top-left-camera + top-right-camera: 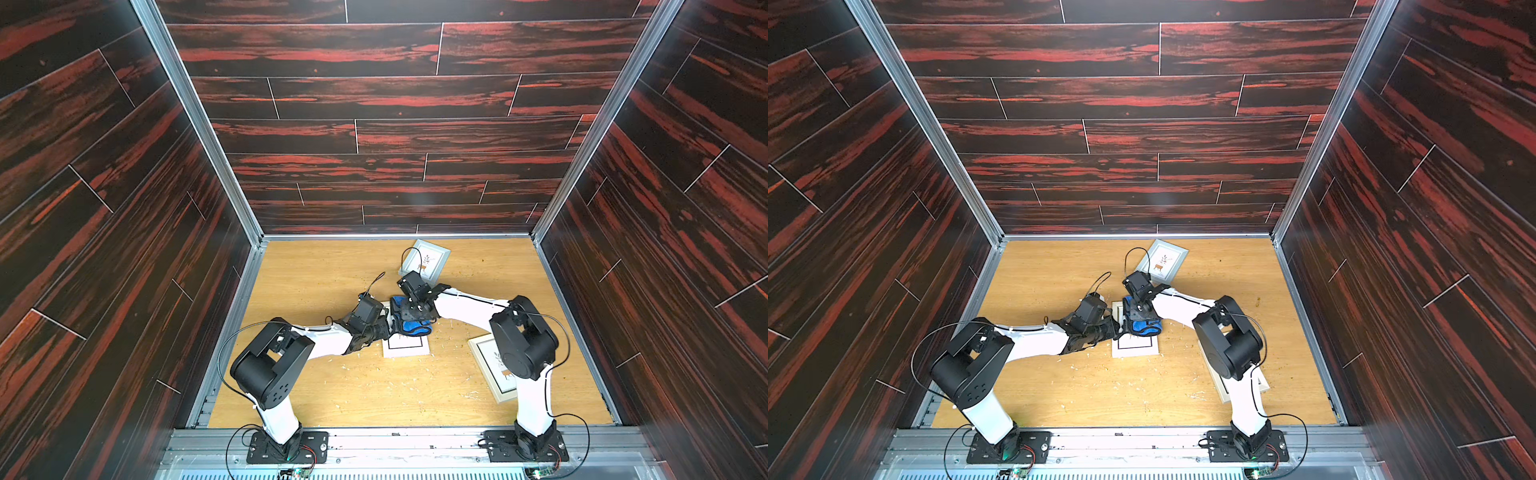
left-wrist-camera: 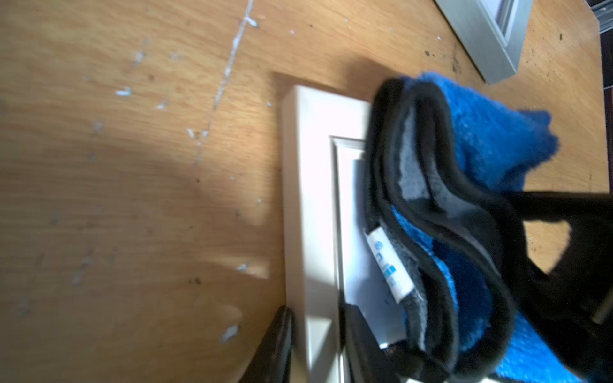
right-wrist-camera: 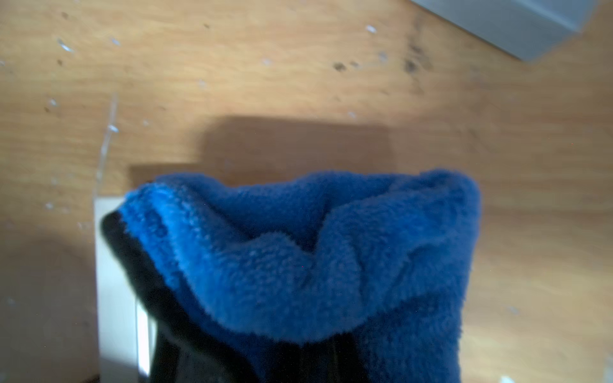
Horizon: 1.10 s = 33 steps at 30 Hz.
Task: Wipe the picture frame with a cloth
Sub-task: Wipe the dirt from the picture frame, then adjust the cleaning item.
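1. The left end effector (image 2: 315, 308) pinches the side rail of the white picture frame (image 1: 407, 351), which lies at the middle of the bench (image 1: 332, 270).
2. The right end effector (image 1: 411, 311) is clamped on the bunched blue cloth (image 3: 298, 265), which sits over the frame's far end.

Pairs a left arm (image 1: 328, 338) and a right arm (image 1: 461, 305) of the same build, with glossy white tubular links between bulky matt black joint housings (image 1: 270, 365), one of them dotted with a ring of small holes. Stands on flat black base plates (image 1: 286, 446) fastened with silver screws (image 1: 323, 446), trails thin black cables (image 1: 219, 363) in loose loops and shows red wires (image 1: 309, 454) by the bases. Ends in a black left gripper (image 1: 383, 330) and a black right gripper (image 1: 409, 316), each topped by a boxy black wrist camera (image 1: 368, 309).
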Available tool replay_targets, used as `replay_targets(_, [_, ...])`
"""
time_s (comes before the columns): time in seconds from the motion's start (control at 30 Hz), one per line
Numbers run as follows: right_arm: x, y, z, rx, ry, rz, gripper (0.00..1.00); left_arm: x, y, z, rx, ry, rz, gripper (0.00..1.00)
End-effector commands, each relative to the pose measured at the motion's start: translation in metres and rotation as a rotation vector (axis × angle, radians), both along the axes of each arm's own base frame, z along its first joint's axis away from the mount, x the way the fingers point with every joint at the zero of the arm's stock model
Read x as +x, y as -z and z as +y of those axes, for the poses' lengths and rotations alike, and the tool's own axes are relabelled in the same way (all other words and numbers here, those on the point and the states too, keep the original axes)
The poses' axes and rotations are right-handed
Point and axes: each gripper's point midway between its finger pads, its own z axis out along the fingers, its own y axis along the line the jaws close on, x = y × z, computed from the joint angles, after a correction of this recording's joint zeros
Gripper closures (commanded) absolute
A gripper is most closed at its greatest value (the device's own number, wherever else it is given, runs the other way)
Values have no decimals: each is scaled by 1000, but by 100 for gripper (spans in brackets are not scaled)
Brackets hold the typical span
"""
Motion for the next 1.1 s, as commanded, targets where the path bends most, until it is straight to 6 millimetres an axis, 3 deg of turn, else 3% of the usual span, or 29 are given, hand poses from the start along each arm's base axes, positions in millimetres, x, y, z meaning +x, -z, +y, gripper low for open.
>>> replay_targets(0.0, [-26, 12, -4, -75, -33, 59, 100, -14, 22, 27, 121, -26, 85, 71])
replay_targets(0.07, [-34, 9, 17, -54, -68, 64, 100, -14, 29, 26, 132, -19, 101, 71])
replay_targets(0.13, [-40, 8, 23, -37, -77, 76, 100, -12, 26, 25, 129, -21, 97, 71])
replay_targets(0.3, [-44, 6, -23, -66, -11, 66, 100, -12, 25, 30, 148, -23, 90, 71])
replay_targets(0.37, [-47, 3, -39, -53, 6, 60, 100, -10, 14, 28, 132, -17, 65, 70])
replay_targets(0.53, [-55, -21, -45, 41, 2, -17, 100, -5, 1, 20, 102, 6, 50, 70])
replay_targets(0.8, [-59, -77, -49, 204, -26, -228, 100, 5, -49, 10, 51, 36, -42, 56])
replay_targets(1.07, [-69, -116, -37, 348, -136, -358, 100, 0, -96, 24, 11, 19, -203, 36])
